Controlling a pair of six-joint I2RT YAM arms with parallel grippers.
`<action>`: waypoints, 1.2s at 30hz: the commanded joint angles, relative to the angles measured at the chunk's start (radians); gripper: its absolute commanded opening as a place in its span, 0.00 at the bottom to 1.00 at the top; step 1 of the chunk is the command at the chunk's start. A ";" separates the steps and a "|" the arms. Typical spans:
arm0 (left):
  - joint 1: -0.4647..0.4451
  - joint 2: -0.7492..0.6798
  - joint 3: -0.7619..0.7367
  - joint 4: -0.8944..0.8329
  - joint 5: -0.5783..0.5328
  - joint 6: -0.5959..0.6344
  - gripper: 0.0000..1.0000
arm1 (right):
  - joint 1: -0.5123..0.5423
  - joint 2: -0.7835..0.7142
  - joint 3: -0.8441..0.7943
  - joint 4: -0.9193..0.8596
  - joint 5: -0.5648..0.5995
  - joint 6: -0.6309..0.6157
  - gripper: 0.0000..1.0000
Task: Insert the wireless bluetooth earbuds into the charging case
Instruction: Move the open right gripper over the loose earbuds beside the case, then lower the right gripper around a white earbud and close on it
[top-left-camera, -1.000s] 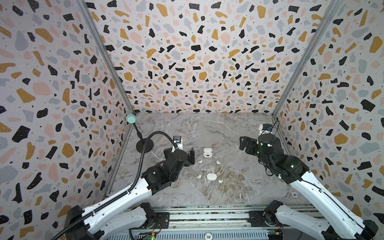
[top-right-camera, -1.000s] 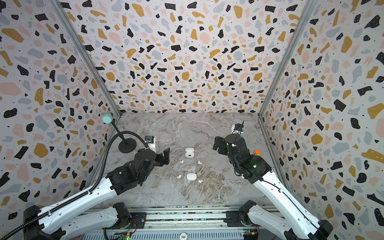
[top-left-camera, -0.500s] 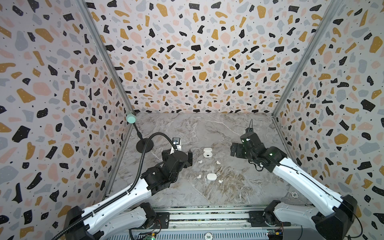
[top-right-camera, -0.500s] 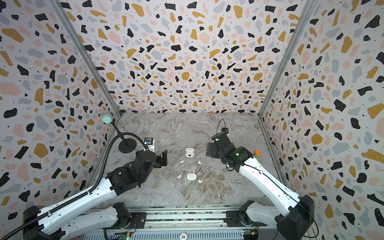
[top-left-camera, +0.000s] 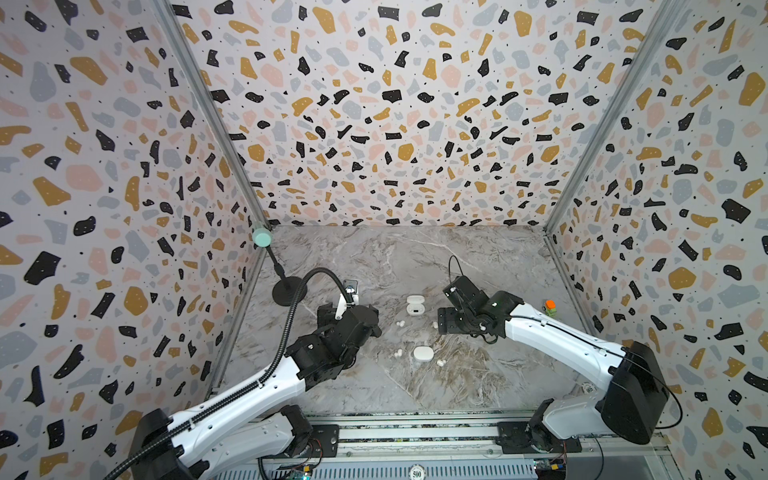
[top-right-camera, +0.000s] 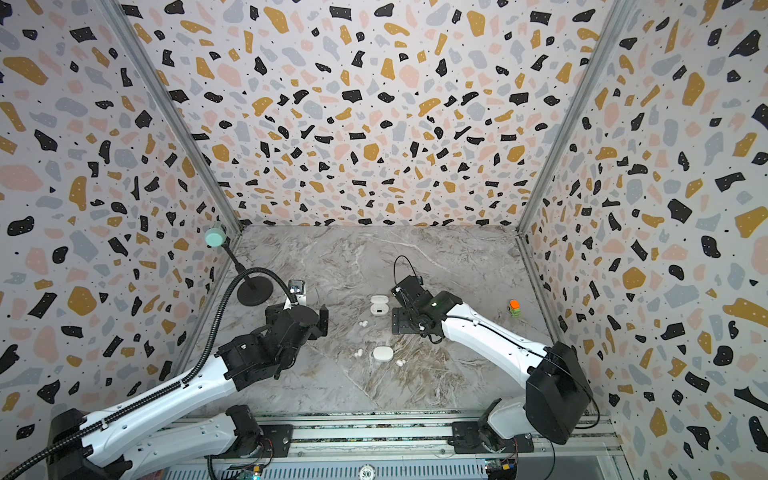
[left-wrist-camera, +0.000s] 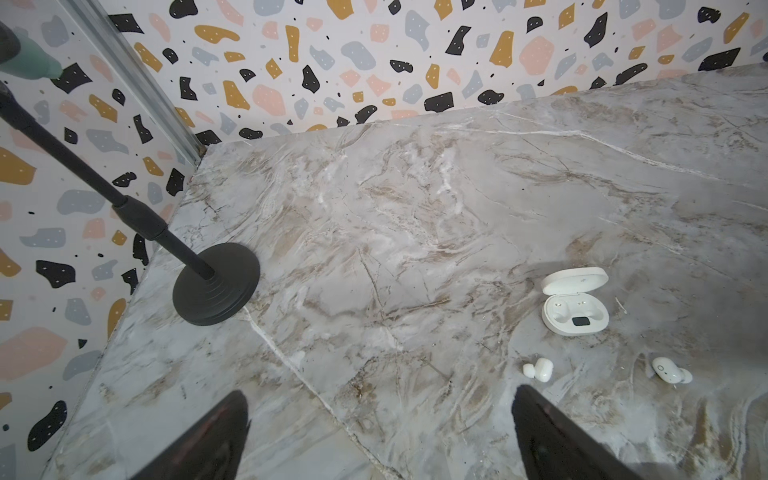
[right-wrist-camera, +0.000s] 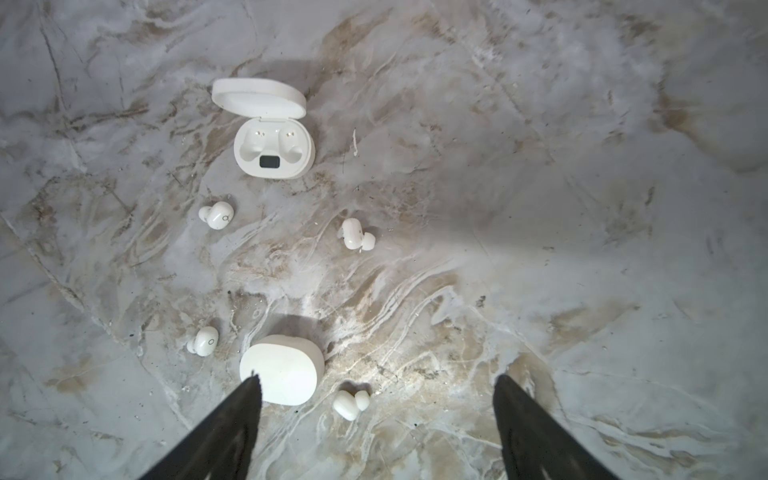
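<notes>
Task is barely started, going by how things lie. All four wireless bluetooth earbuds (right-wrist-camera: 218, 215) are loose on the bench (right-wrist-camera: 582, 208), none seated. The open charging case (right-wrist-camera: 272, 147) has both sockets empty.

Where the buds are, in the right wrist view:
- Two lie near the open charging case, one (right-wrist-camera: 218, 215) off one corner and one (right-wrist-camera: 355, 235) off the other, both apart from it.
- Two flank the closed case (right-wrist-camera: 282, 370), one (right-wrist-camera: 203, 340) just beside it on one side and one (right-wrist-camera: 349, 403) just beside it on the other.

You can't tell what the closed case holds.

My read of what's left for you: every pick and every insertion. Two sockets against four buds, so the second case probably needs opening too.

Right claw (right-wrist-camera: 376, 384): released, jaws wide apart, nothing between them. One finger overlaps the closed case's edge in the right wrist view, but that looks like line of sight only. In a top view the claw (top-left-camera: 445, 322) hangs near the bud (top-left-camera: 435, 325) to the right of the open case, and no contact shows. It holds nothing.

Left claw (left-wrist-camera: 380, 395): released, jaws spread as wide as they look able to go, empty. It sits off to the left of both cases, over bare bench, touching none of the task's things. The nearest bud (left-wrist-camera: 539, 369) lies just ahead of one finger.
</notes>
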 joint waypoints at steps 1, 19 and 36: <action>0.006 -0.029 -0.034 0.020 -0.028 -0.001 1.00 | 0.006 0.025 0.046 0.035 -0.063 -0.003 0.87; 0.006 -0.016 -0.032 0.020 -0.009 0.002 1.00 | -0.046 0.300 0.188 0.042 -0.167 -0.003 0.77; 0.006 -0.004 -0.033 0.019 -0.003 0.008 1.00 | -0.053 0.427 0.231 0.066 -0.161 -0.007 0.46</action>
